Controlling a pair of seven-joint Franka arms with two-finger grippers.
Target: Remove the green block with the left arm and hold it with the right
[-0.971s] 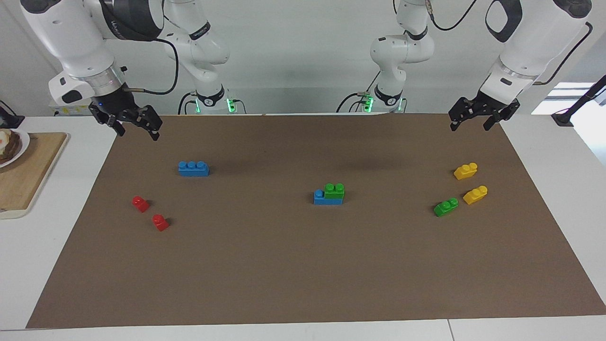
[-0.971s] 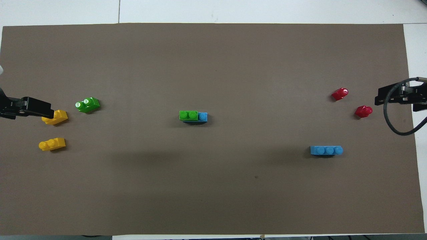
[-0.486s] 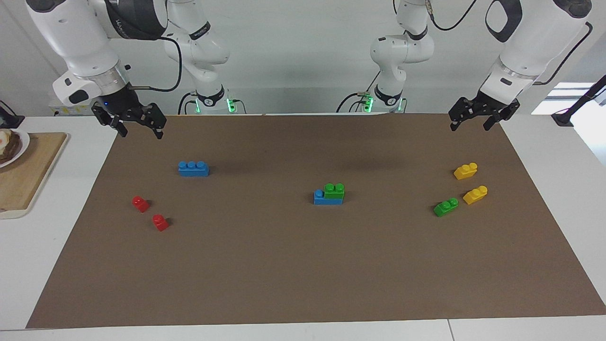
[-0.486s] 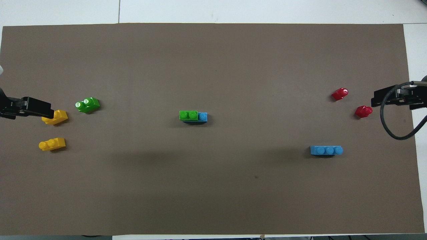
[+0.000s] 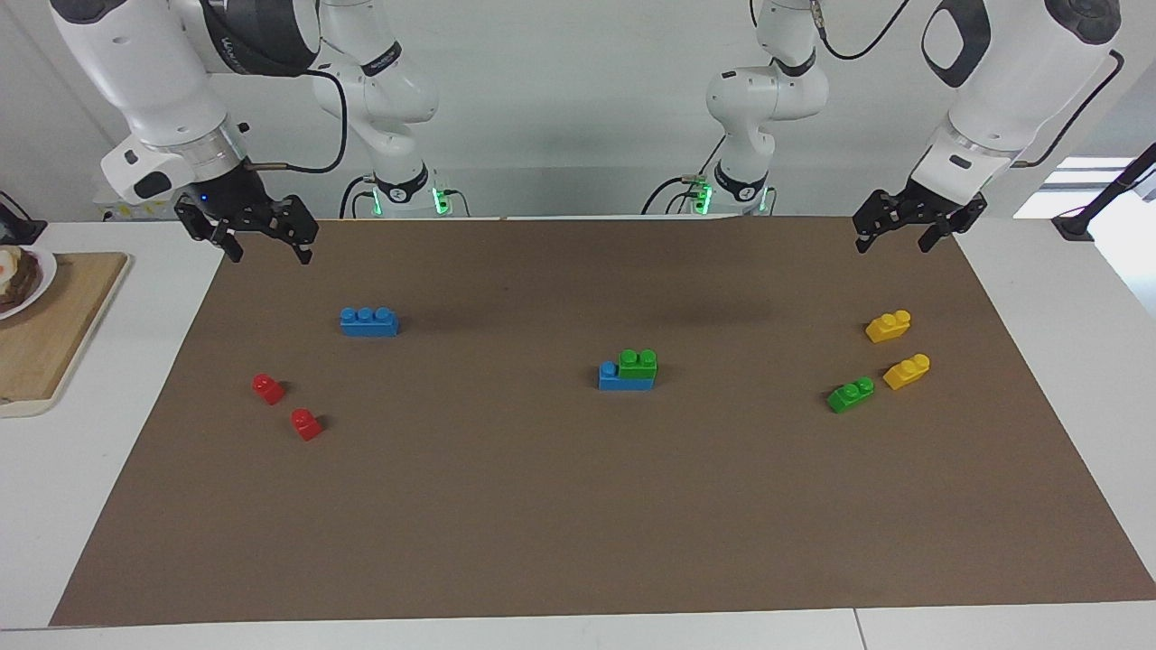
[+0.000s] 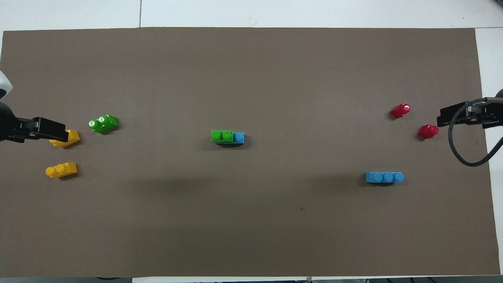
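A brown paper mat [image 5: 578, 506] covers a white table [image 5: 1066, 298]. Near the mat's middle, the chunky bright green two-stud plastic brick [image 5: 638, 363], the green block, sits pressed onto one end of a blue three-stud plastic brick [image 5: 623, 377], leaving a single blue stud bare at the end toward the right arm; neither gripper touches the pair. No brand mark or lettering can be read on any brick; faint lettering on the dark upper-arm cover of the right arm is too small to read. The right gripper [image 5: 263, 244], black, below a broad silver wrist band with a small blue light, hangs with fingers spread apart over the mat's edge at the right arm's end, its wrist tilted toward the mat. The left gripper [image 5: 892, 236], smaller and black on a mostly white wrist, hangs with fingers likewise parted over the mat's edge at the left arm's end, and holds nothing. A second blue three-stud brick [image 5: 369, 321] and two small red single-stud bricks [image 5: 286, 406] lie toward the right arm's end. Two yellow bricks [image 5: 898, 348] and a flatter green two-stud brick [image 5: 851, 394] lie toward the left arm's end. A wooden board [image 5: 45, 334] carrying a plate [image 5: 27, 282] rests on the table beside the mat.
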